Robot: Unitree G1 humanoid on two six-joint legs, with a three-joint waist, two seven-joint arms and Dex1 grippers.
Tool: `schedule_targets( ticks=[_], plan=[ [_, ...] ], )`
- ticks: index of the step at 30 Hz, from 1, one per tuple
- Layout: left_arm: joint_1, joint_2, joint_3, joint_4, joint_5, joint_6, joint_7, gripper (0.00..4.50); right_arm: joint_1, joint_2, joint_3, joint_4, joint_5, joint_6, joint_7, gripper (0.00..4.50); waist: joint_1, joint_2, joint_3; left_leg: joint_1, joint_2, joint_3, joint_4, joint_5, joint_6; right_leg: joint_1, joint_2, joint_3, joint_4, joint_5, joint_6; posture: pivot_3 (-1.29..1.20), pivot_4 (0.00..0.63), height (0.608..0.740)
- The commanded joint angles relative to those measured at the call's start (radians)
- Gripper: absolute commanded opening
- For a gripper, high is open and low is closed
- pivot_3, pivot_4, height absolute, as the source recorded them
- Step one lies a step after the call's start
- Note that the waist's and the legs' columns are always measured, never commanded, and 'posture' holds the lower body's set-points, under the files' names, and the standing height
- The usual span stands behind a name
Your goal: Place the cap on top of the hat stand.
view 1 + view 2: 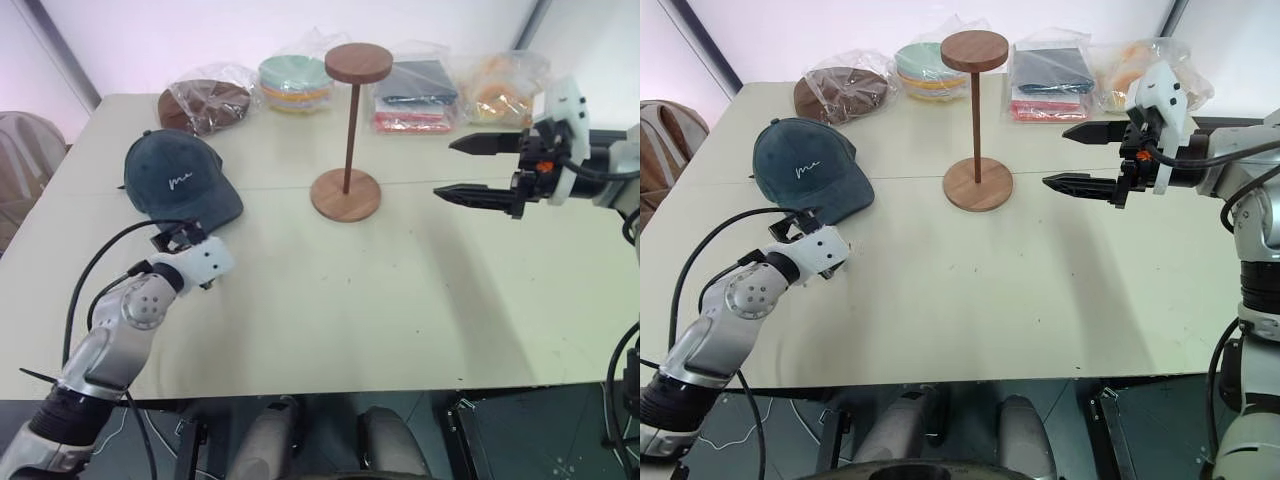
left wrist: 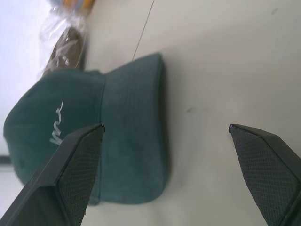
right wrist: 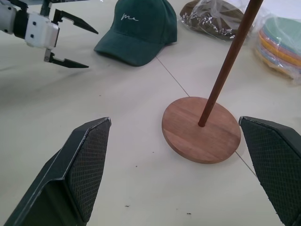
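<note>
A soft, matt cloth cap (image 1: pixel 180 180) with stitched white lettering lies left of a smooth brown wooden hat stand (image 1: pixel 347 130). Behind the stand, glossy clear plastic bags (image 1: pixel 415 95) crinkle. The pale table (image 1: pixel 350 300) looks matt, lightly scuffed.

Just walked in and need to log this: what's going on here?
The robot is going for the cap, which lies on the table, nothing holding it. Its left gripper is open just short of the brim. The right gripper hangs open beside the hat stand, whose top is bare.
</note>
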Motion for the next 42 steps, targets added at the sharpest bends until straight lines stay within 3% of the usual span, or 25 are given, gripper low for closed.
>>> schedule_targets(
  ticks=[1, 15, 42],
  plan=[
    [-0.025, -0.022, 0.004, 0.039, 0.06, -0.009, 0.053, 4.45, -0.033, -0.013, -0.012, -0.029, 0.002, -0.002, 0.006, 4.5, 0.0, 0.0, 0.0, 0.0, 0.0, 0.0, 0.0, 0.0, 0.0, 0.0, 0.0, 0.0, 0.0, 0.0, 0.0, 0.0, 0.15, 0.74],
    [-0.074, -0.09, 0.017, 0.261, 0.136, -0.034, 0.181, 4.45, -0.013, -0.024, -0.031, -0.044, 0.006, 0.004, 0.001, 4.5, 0.0, 0.0, 0.0, 0.0, 0.0, 0.0, 0.001, 0.0, 0.0, 0.0, 0.0, -0.001, 0.002, 0.0, 0.0, 0.0, 0.15, 0.74],
    [-0.046, -0.076, 0.063, 0.374, 0.128, -0.064, 0.245, 4.45, -0.005, -0.031, -0.039, -0.046, 0.008, 0.005, -0.01, 4.5, -0.003, 0.003, -0.002, 0.001, 0.0, 0.0, 0.001, 0.0, 0.0, 0.0, 0.001, 0.0, 0.003, 0.0, 0.0, 0.0, 0.15, 0.74]
  ],
)
